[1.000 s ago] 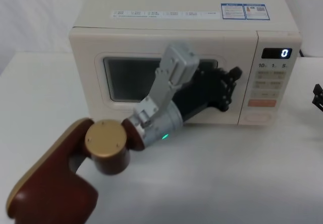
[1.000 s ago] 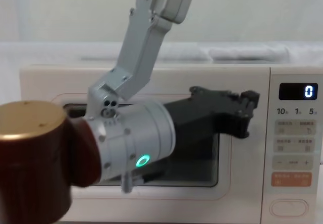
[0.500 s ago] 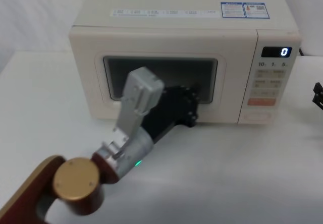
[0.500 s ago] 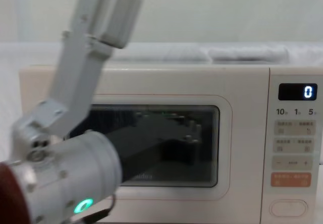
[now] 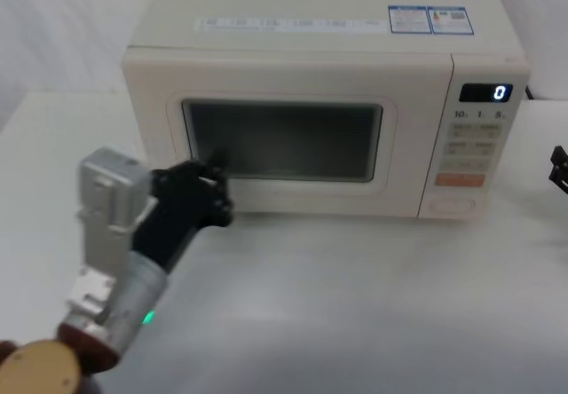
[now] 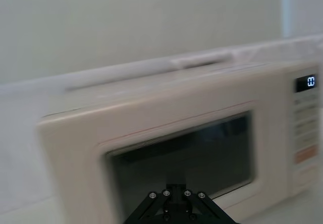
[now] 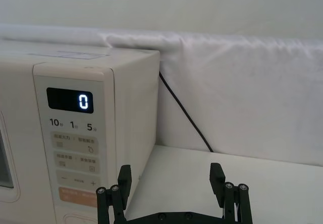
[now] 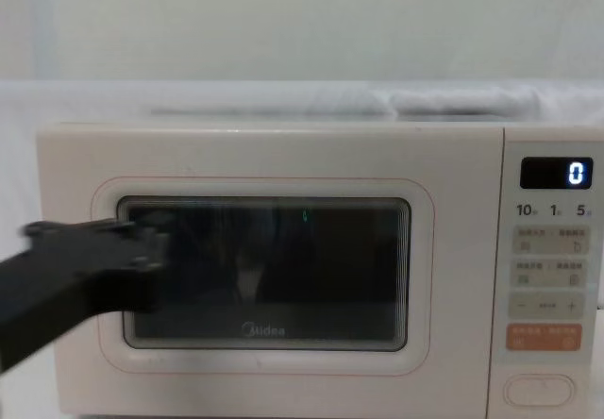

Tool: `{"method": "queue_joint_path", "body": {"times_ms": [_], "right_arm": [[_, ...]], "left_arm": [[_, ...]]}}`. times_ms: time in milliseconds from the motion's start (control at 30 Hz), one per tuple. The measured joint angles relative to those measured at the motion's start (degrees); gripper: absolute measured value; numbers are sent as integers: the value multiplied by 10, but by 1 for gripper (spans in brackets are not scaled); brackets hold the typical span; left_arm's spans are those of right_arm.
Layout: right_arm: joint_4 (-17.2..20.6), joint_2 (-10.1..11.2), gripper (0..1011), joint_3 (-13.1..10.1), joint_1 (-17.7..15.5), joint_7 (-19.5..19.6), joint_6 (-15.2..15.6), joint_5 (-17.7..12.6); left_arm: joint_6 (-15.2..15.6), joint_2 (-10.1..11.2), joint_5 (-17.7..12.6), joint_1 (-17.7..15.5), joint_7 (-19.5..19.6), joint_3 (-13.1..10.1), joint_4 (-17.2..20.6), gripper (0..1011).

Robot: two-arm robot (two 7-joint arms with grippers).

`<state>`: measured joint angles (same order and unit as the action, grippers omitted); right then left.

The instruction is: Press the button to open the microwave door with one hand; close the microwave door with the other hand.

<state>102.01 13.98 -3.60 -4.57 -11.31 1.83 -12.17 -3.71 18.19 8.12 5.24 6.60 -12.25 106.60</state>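
My left hand (image 5: 200,194), black and angular, hangs just off the lower left corner of the microwave door (image 5: 284,141); I cannot tell whether its fingers are parted. My right hand (image 7: 171,181) idles to the right of the microwave, fingers apart. The door sits flush and shut, so I judge both steps done. It is smooth cream plastic with a dark mesh window; the pill-shaped button (image 8: 539,390) lies at the control panel's foot.
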Motion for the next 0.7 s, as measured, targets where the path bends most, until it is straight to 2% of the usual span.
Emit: {"method": "queue_joint_path", "body": {"times_ms": [133, 333, 467, 700], "right_arm": [[0, 0, 1002, 0, 0, 0, 0, 0], [0, 0, 1002, 0, 0, 0, 0, 0], [0, 0, 1002, 0, 0, 0, 0, 0], [0, 0, 1002, 0, 0, 0, 0, 0]], "left_arm": [[-7, 2, 0, 32, -16, 38, 14, 0], [-16, -1, 5, 61, -28, 79, 25, 0], [-25, -6, 17, 83, -34, 113, 28, 0], [-33, -19, 35, 108, -40, 158, 30, 0]]}}
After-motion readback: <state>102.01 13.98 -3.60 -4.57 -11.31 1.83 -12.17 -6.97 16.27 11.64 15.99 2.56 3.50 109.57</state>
